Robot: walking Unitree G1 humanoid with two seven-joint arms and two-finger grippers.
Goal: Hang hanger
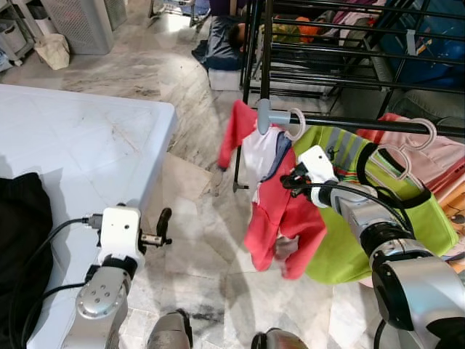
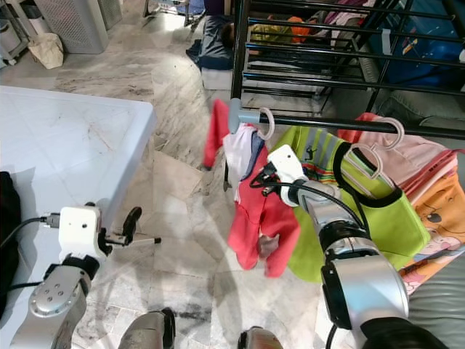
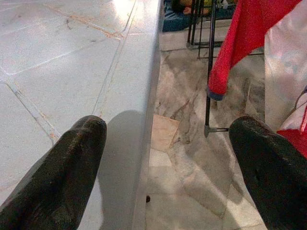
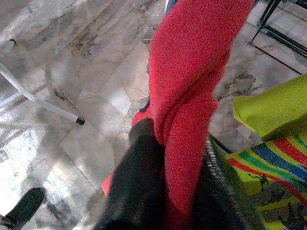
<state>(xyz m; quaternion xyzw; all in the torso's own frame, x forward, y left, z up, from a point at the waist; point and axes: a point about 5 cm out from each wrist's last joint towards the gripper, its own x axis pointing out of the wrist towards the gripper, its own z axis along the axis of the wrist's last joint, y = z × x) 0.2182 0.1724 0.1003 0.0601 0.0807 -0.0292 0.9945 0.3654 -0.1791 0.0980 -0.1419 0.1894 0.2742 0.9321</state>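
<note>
A red and white garment (image 1: 280,211) hangs on a white hanger whose hook (image 1: 296,123) sits over the black rail (image 1: 363,125) of the clothes rack, near the rail's grey end cap. My right gripper (image 1: 292,182) reaches in from the right and is shut on the garment's red cloth; the right wrist view shows the red fabric (image 4: 192,96) pinched between the black fingers (image 4: 139,182). My left gripper (image 1: 164,227) stands open and holds nothing, low beside the white table's edge, well left of the garment.
A white table (image 1: 73,145) with a black cloth (image 1: 22,218) stands on my left. A green shirt (image 1: 407,211) and a pink garment (image 1: 436,156) hang further along the rail. A person (image 1: 225,40) is on the floor behind the rack. Marble floor lies between the table and the rack.
</note>
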